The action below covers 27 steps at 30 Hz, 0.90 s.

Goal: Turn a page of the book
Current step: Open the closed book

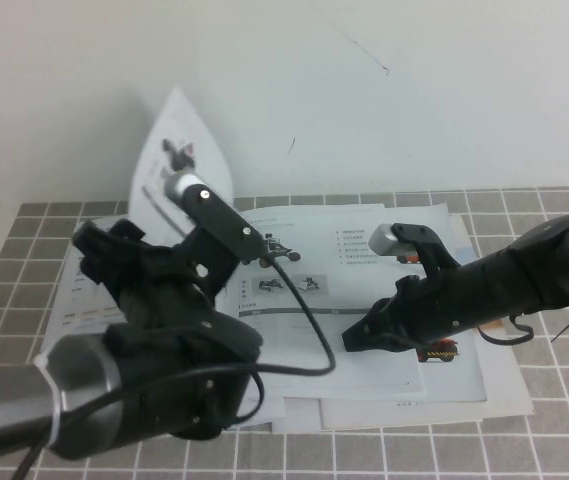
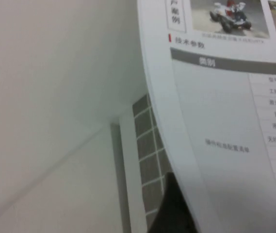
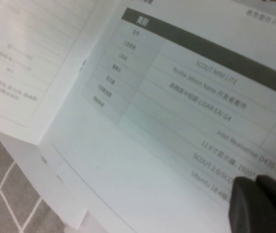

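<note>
Nearest the camera we find the left arm's dark bulk, which blocks much of the near-left table in the high view. Its left gripper (image 1: 114,262) sits over the left half of the thin white glossy stapled booklet (image 1: 364,250). We cannot make out the jaw gap in any view and cannot tell whether it is open or closed; in the left wrist view 1 dark fingertip (image 2: 176,211) shows against the edge of a curved page.

The booklet lies open on the grey tiled tabletop (image 1: 554,410), resting on larger loose white sheets (image 1: 454,395) that stick out beneath it on the near and right sides.

The right arm reaches in from the right. Its right gripper (image 1: 354,338) hovers just above the right-hand page near the spine, jaws closed with nothing between them; the right wrist view shows the dark fingertips (image 3: 261,206) over a grey spec table.

Further back, 1 lifted page (image 1: 179,165) stands up curved against the plain white wall (image 1: 414,90), behind the left arm's silver-capped wrist camera mount (image 1: 189,187). A black cable (image 1: 309,320) loops across the spine area.
</note>
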{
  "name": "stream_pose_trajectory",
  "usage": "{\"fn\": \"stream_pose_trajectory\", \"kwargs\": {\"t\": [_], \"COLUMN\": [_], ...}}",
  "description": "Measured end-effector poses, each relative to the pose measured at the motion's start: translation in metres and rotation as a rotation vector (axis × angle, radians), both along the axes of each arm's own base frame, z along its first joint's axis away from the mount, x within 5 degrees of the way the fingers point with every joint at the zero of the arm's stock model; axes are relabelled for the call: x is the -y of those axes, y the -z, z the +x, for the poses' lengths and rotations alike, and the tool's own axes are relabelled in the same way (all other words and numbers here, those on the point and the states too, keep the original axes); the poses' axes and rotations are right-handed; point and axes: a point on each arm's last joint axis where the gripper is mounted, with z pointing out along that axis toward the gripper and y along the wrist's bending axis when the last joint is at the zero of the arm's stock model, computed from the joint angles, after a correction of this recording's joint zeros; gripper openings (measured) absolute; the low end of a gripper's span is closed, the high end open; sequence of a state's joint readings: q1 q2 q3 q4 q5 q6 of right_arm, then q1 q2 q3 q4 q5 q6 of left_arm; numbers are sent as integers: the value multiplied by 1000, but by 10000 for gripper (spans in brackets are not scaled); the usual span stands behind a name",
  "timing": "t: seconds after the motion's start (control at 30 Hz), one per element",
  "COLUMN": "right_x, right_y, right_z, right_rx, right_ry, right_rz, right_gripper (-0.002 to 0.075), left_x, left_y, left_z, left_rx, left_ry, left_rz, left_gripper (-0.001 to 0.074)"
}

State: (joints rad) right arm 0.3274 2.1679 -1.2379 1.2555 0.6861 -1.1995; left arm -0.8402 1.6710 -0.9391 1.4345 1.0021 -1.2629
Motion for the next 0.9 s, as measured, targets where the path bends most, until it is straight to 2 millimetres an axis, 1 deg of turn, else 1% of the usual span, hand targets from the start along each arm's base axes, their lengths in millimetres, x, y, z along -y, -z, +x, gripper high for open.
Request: {"fn": "stream_pose_trajectory", "kwargs": {"t": [0.17,0.3,0.43,0.53,0.6,0.67,0.73,0.8,0.87,0.9], "right_x": [0,0,0,0,0,0,0,0,-1,-1], "right_y": [0,0,0,0,0,0,0,0,0,0], "right_z": [0,0,0,0,0,0,-1,-1,-2,-3], "right_rx": [-1,-3,-3,-3,-3,-3,-5,-7,-14,-16], "right_ry": [0,0,-1,-1,-2,-2,-6,-15,-26,-32], "right_rz": [1,2,1,1,1,1,2,2,5,9], "right_gripper": [11,11,11,11,11,11,11,11,11,11], "left_x": [-32,-56,-72,-77,-72,-59,-41,-18,1,8], "left_y": [6,8,13,14,6,-7,-22,-37,-44,-45], "left_z": [15,24,27,26,22,15,7,-2,-8,-9], "left_rx": [-77,-108,-130,-140,-126,-99,-65,-24,-2,3], "left_ry": [-133,-222,-263,-269,-231,-139,21,238,415,476], "left_rz": [8,2,1,-17,-59,-118,-184,-256,-309,-325], "left_gripper": [475,446,425,419,417,416,416,416,415,416]}}
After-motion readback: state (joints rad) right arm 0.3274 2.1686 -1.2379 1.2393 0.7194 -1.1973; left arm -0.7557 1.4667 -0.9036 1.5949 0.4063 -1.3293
